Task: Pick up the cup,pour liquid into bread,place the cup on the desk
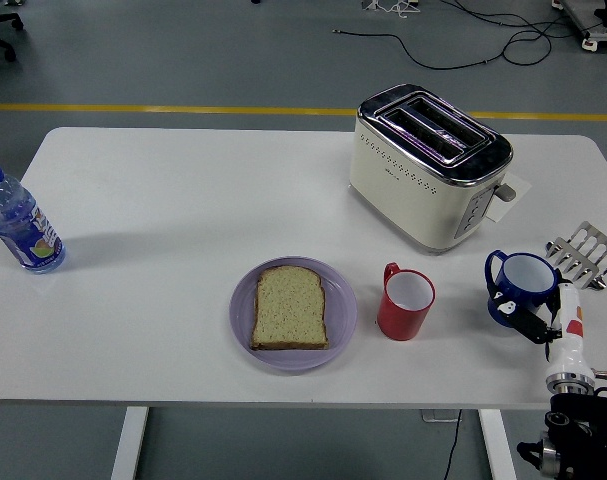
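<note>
Blue cup [524, 288] upright at lower right of frame, right of the red cup [405, 301]. My right hand [536, 322] grips it from the side. Bread [290, 307] on purple plate [343, 312], lower centre.

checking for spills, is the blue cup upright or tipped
Upright: the blue cup, gripped by the right robot hand, shows its open mouth facing up. Contents cannot be told.
</note>
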